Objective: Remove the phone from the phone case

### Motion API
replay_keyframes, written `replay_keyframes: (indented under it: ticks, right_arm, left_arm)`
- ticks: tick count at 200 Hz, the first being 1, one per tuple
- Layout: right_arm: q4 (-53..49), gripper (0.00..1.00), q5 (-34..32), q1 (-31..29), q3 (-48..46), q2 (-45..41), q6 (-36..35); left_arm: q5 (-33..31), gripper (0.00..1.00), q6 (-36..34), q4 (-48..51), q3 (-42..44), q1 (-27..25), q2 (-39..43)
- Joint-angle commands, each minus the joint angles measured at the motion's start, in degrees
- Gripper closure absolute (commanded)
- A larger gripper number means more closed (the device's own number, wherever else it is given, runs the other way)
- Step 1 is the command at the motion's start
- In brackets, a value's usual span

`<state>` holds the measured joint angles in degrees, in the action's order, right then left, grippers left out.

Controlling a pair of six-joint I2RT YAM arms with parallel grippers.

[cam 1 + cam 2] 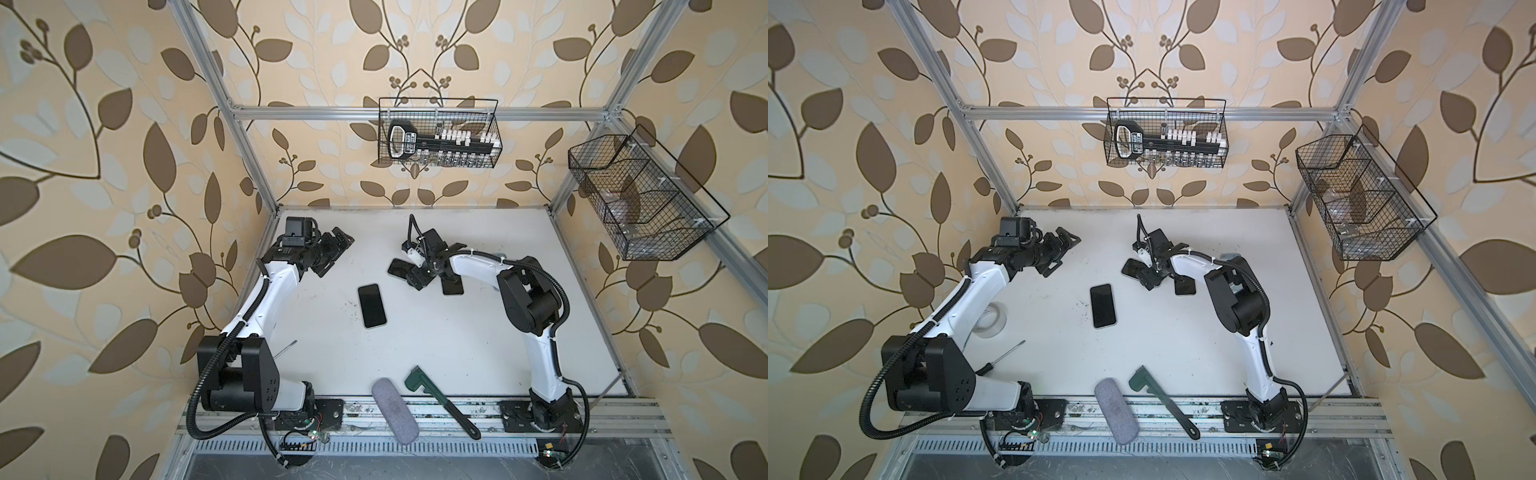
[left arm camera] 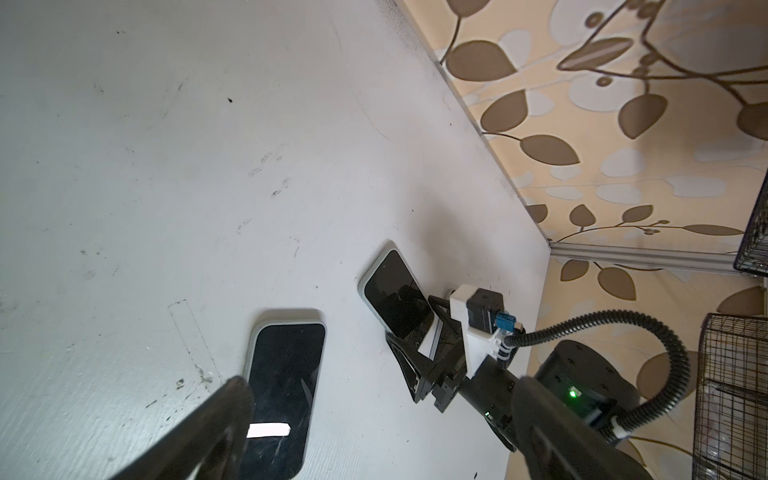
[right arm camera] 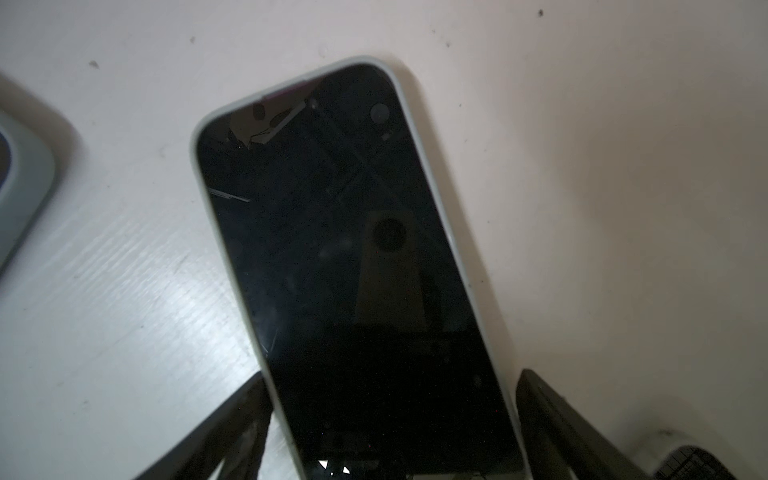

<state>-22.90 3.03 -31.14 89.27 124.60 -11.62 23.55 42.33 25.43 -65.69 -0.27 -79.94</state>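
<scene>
Two black-screened phones in pale cases lie flat on the white table (image 1: 457, 353). One phone (image 1: 372, 306) (image 1: 1103, 306) (image 2: 286, 386) rests mid-table with nothing touching it. The other phone (image 1: 398, 268) (image 3: 353, 257) lies further back, its pale case (image 3: 457, 257) showing as a rim all round. My right gripper (image 1: 417, 275) (image 3: 392, 376) is open and straddles this phone's near end, one finger at each long edge, with a small gap on one side. My left gripper (image 1: 334, 251) (image 2: 382, 415) hangs open over the back left, holding nothing.
A dark flat slab (image 1: 452, 286) lies just right of the right gripper. A grey pouch (image 1: 395, 411) and a green wrench-like tool (image 1: 440, 401) sit at the front edge. A screwdriver (image 1: 286, 348) and a tape roll (image 1: 990, 320) lie near the left arm. Wire baskets (image 1: 440, 137) (image 1: 640, 199) hang on the walls.
</scene>
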Motion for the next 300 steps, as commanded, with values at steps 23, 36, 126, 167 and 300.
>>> replay_keyframes:
  ticks: [23, 36, 126, 167, 300]
  right_arm:
    - [-3.1, 0.27, 0.8, -0.5, 0.1, 2.2, 0.9]
    - [-2.9, 0.33, 1.1, -0.5, -0.4, 1.9, 1.4]
    - [1.2, 0.41, 3.0, -0.6, -3.8, -1.6, 4.1]
    - [3.0, 0.42, 4.4, 0.1, -5.5, -2.5, 5.9]
    - [-2.5, 0.2, 1.2, 0.3, -1.5, 1.1, 7.1]
  left_arm:
    - [0.7, 0.01, 0.0, -0.8, -0.1, 0.7, 0.6]
    - [0.9, 0.01, 0.1, -0.8, -0.1, 0.6, 0.6]
    - [5.4, 0.01, 2.0, -0.5, -0.6, 0.6, -3.4]
    - [5.9, 0.01, 2.4, -1.4, -0.2, 0.5, -4.1]
    - [6.9, 0.01, 3.1, -2.0, 0.2, 0.4, -3.9]
